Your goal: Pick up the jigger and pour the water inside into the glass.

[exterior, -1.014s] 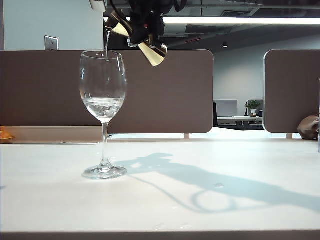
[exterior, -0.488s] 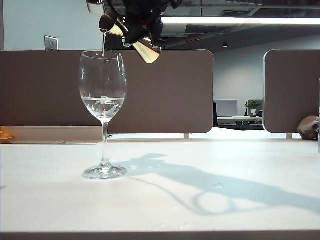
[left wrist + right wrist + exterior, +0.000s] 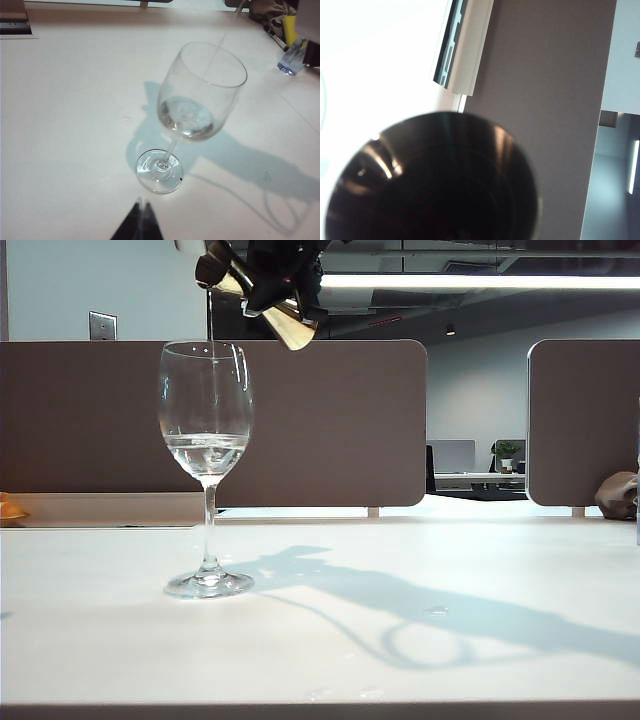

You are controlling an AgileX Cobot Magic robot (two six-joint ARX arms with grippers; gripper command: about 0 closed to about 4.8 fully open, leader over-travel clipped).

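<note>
Right gripper: held high at the top edge of the exterior view, above and just right of the glass rim, closed on the waist of the jigger; the arm itself is mostly cut off by the frame.

Jigger: gold double cone, tilted, one cone mouth pointing down-left toward the glass, the other cone pointing down-right. In the right wrist view its dark cone mouth fills the lower frame, seen end-on.

Left gripper: held well above the bench, apart from the glass; only the dark fingertips show, drawn close together with nothing between them.

Glass: clear stemmed wine glass, upright on the bench, left of centre in the exterior view. Contents: water, a shallow pool in the bottom of the bowl; a thin stream shows above the rim in the left wrist view.

Bench: pale, with the arm's shadow lying across it to the right of the glass. Brown partition panels stand along its far edge. Broad open surface in front of and right of the glass.
</note>
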